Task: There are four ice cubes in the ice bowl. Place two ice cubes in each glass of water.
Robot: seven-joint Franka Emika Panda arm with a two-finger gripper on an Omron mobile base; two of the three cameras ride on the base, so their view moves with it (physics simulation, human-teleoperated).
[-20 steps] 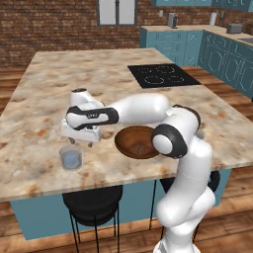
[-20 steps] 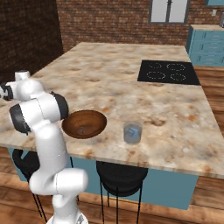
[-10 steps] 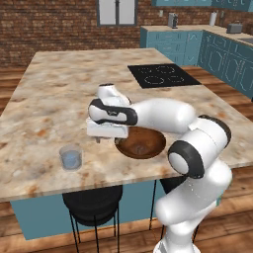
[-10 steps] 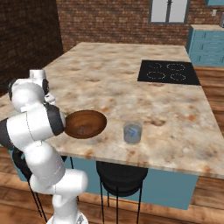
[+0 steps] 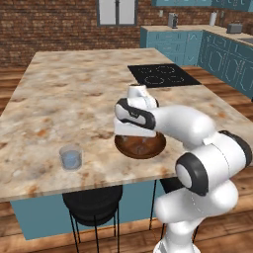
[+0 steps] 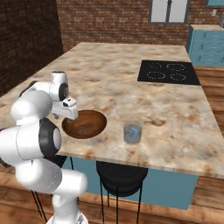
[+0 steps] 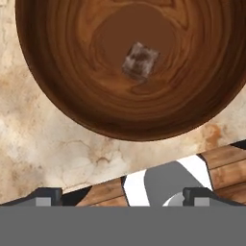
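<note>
The ice bowl (image 5: 148, 147) (image 6: 89, 124), a dark wooden dish, sits near the counter's front edge. In the hand view one ice cube (image 7: 140, 60) lies at the bottom of the ice bowl (image 7: 57, 72). My gripper (image 5: 135, 134) (image 6: 68, 113) (image 7: 122, 197) hangs open just above the bowl's near side, with nothing between its fingertips (image 7: 48, 195). A glass of water (image 5: 71, 158) (image 6: 132, 132) stands on the counter apart from the bowl, left of it in the left base view. Its contents are too small to make out.
A black cooktop (image 5: 163, 75) (image 6: 168, 72) is set into the marble counter (image 5: 74, 99) beyond the bowl. A dark stool (image 5: 94, 202) (image 6: 120, 175) stands under the front edge, below the glass. Teal cabinets (image 5: 217, 54) line the far wall.
The arm has swung from above the glass across to above the bowl. The gripper has stayed open and holds nothing. Glass and bowl have not moved.
</note>
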